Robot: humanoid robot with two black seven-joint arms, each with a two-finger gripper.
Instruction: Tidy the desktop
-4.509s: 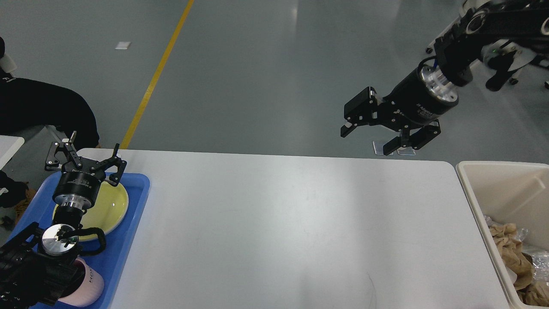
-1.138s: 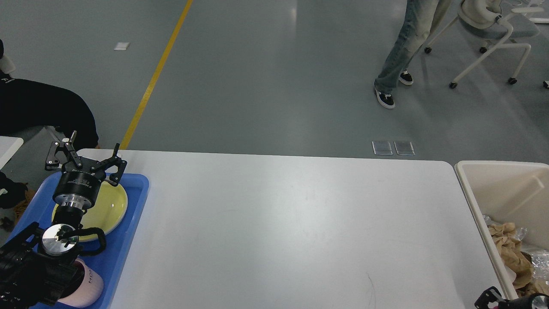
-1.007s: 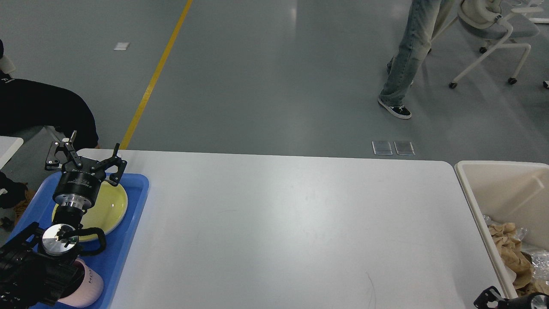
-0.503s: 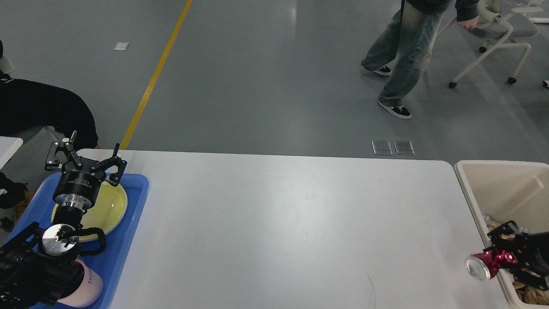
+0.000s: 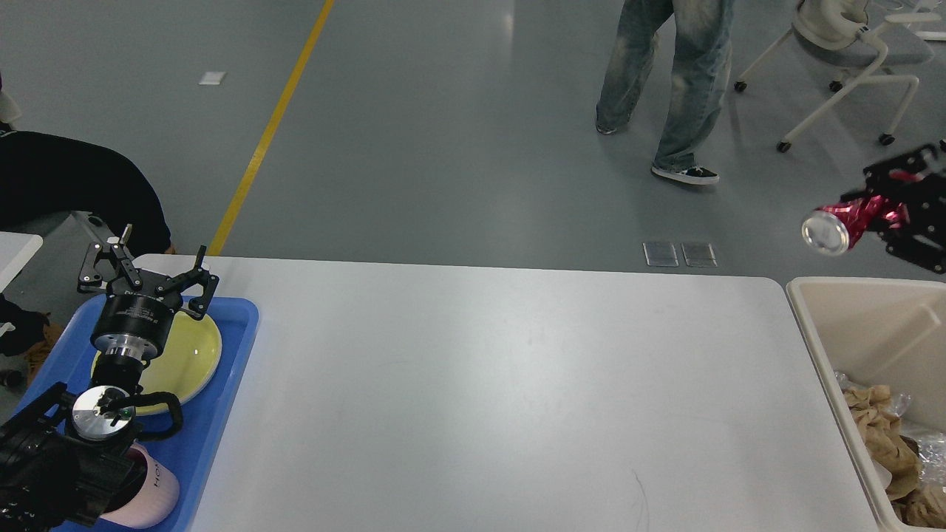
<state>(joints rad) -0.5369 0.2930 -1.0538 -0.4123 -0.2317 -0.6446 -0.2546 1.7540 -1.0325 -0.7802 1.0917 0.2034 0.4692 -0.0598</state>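
The white desktop (image 5: 502,391) fills the middle of the head view. My right gripper (image 5: 883,210) is at the right edge, raised above the far corner of the beige bin (image 5: 813,332). It is shut on a crushed red can (image 5: 842,222) whose silver end points left. My left gripper (image 5: 144,270) is open and empty at the far left, above the far end of the blue tray (image 5: 229,369), over a yellow plate (image 5: 188,358).
A pink cup (image 5: 151,491) lies in the tray's near end, partly under my left arm. The bin holds crumpled brown paper (image 5: 883,436). A person (image 5: 665,81) walks on the floor beyond the table, near a white chair (image 5: 850,44).
My right gripper dropped out of view, came back holding the red can low by the bin, and has risen with it to above the bin's far corner. The person walked left. My left arm stayed still.
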